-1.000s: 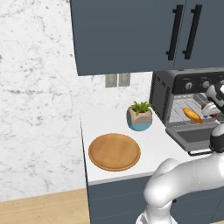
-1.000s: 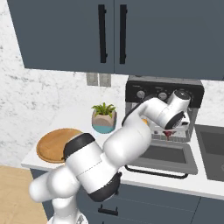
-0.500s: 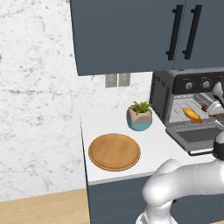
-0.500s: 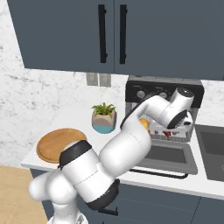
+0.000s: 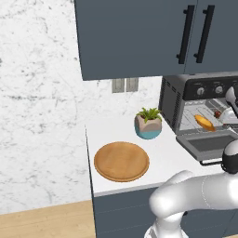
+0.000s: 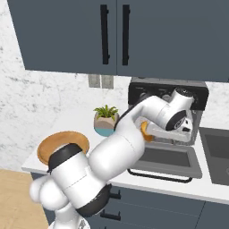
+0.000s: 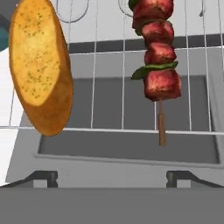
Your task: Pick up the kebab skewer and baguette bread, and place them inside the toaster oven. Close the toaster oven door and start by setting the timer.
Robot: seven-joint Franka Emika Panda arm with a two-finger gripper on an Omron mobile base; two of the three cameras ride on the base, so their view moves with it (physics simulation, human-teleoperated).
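Baguette bread [image 7: 40, 65] lies on the left of the wire rack [image 7: 109, 87], kebab skewer [image 7: 158, 65] to its right, open rack between; the stick end overhangs the rack's front edge. Hand [image 7: 112, 177] jaws apart, apparently empty. Toaster oven door [image 5: 209, 143] hangs open over the countertop [image 5: 162, 153].

Blue-grey wall cabinets [image 5: 139, 32] hung above a white countertop [image 5: 162, 153]; marble wall [image 5: 42, 102] behind, wooden floor [image 5: 46, 222] below.

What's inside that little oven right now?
On the toaster oven wire rack lie the baguette bread and the kebab skewer, side by side, apart. The open gripper hovers just before them. The arm hides the interior's right part.
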